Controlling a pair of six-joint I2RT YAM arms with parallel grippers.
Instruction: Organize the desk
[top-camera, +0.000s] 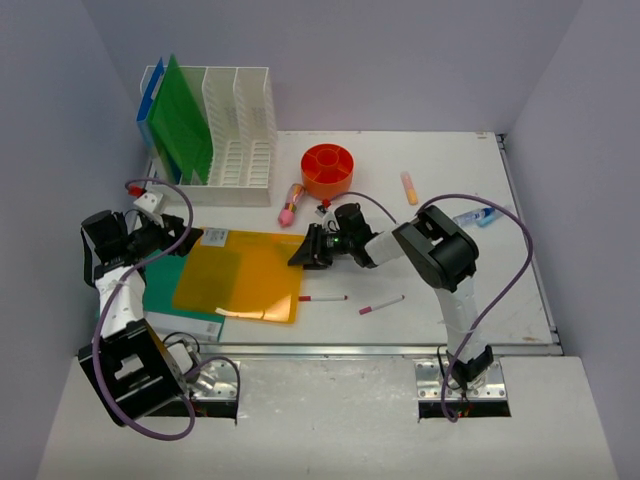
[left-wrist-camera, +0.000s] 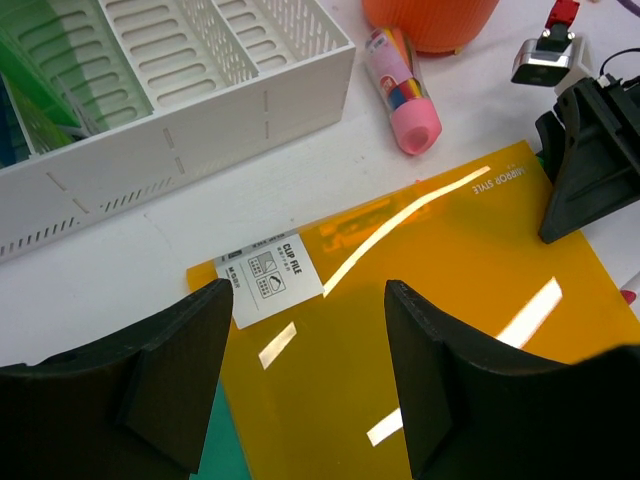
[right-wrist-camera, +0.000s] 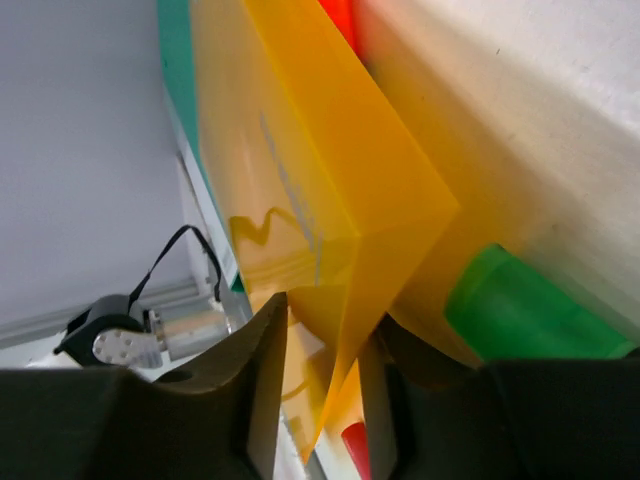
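Note:
An orange clip file (top-camera: 240, 278) lies flat on the white desk (top-camera: 450, 290), overlapping a teal folder (top-camera: 165, 300) at the left. My right gripper (top-camera: 305, 255) is low at the file's right edge. In the right wrist view that edge of the file (right-wrist-camera: 300, 150) stands between the jaws of the right gripper (right-wrist-camera: 325, 330), with a gap still showing on one side. My left gripper (left-wrist-camera: 305, 350) hovers open over the file's (left-wrist-camera: 440, 270) labelled left corner, holding nothing.
A white slotted rack (top-camera: 240, 140) at the back left holds a green folder (top-camera: 185, 120) and a blue one (top-camera: 150, 105). An orange round container (top-camera: 328, 170), a pink-capped tube (top-camera: 292, 203), two red-tipped pens (top-camera: 322, 298) and markers (top-camera: 409, 187) lie scattered around.

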